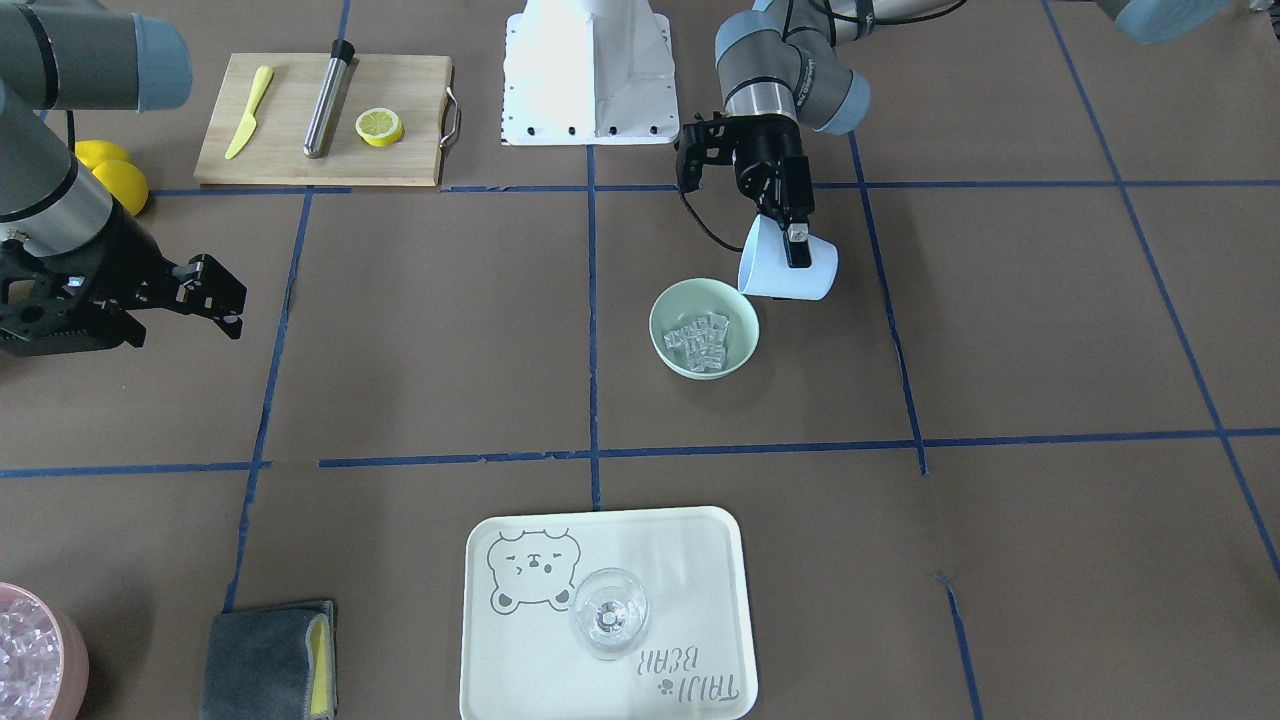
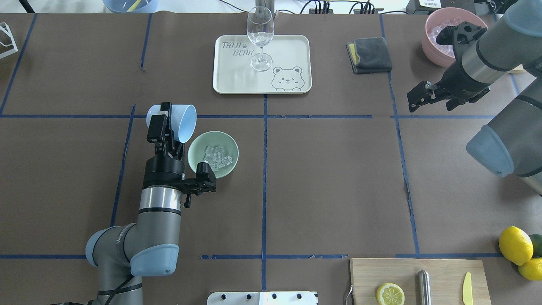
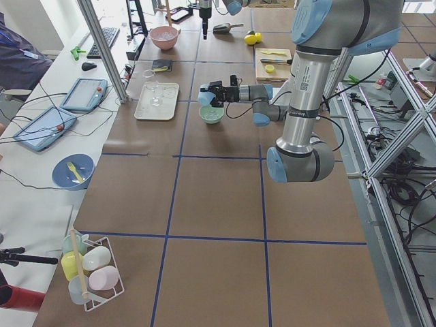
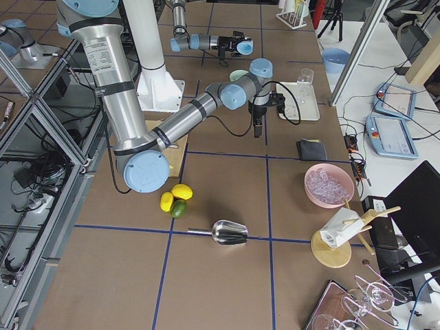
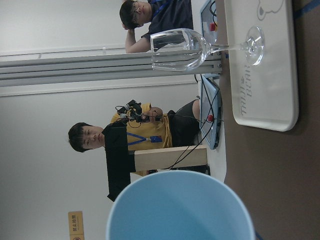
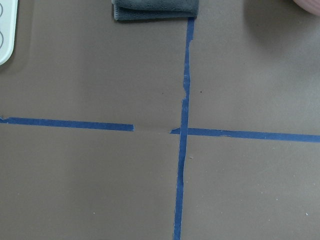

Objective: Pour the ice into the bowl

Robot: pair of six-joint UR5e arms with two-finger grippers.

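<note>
Brown papered worktop (image 2: 338, 169), blue tape grid | left claw (image 1: 797, 243) clamped on tipped light blue plastic cup (image 1: 775, 275) just beside round mint-green bowl (image 1: 657, 322) | clear ice cubes (image 1: 700, 340) lie in bowl | right claw (image 1: 225, 303) spread, idle | pour looks done: right cup slowly, clear of rim.

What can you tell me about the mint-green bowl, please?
The bowl is round, pale mint green, smooth and matte. It stands upright on the brown table, holding a small heap of clear ice cubes. Beside its rim the left gripper holds a light blue cup tipped sideways; no contact with the bowl shows.
</note>
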